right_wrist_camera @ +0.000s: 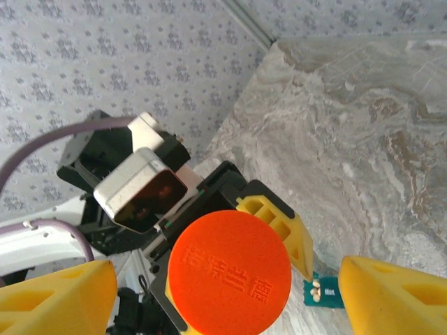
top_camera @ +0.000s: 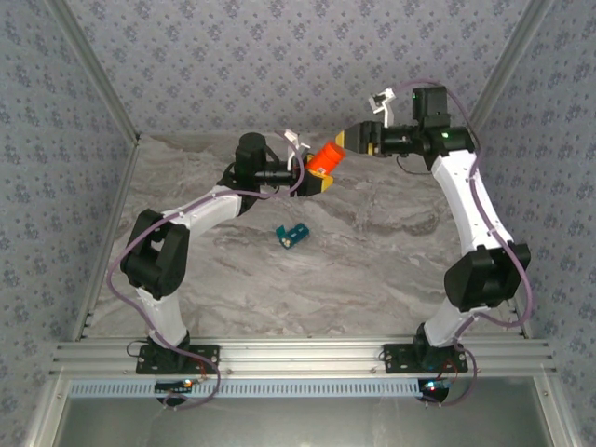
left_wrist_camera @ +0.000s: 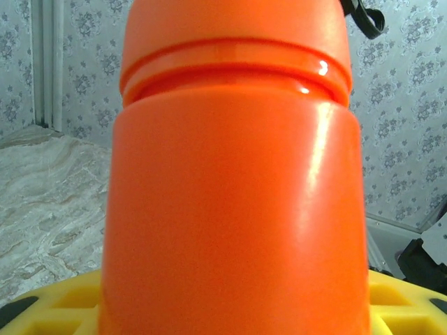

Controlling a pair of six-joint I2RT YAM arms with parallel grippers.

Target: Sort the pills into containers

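— Left fingers, yellow: condition?
— Pinching the orange cylindrical plastic bottle around its lower body. The bottle is held up off the table and tilted, its cap end toward the right arm.
— Right fingers, yellow?
— Spread, one to each side of the round orange cap. The right wrist view shows a gap on both sides, so no contact.
— Cap, status?
— Seated on the bottle, with raised lettering on its top face.
— Small flat teal-blue rectangular plastic pill box, location?
— Lying on the grey marbled table, about mid-table, nearer the arm bases than the bottle and well apart from both sets of fingers.
— Contents?
— The right wrist view shows one end of the box beyond the bottle, with a few small pale pills on it. I cannot tell which compartment.
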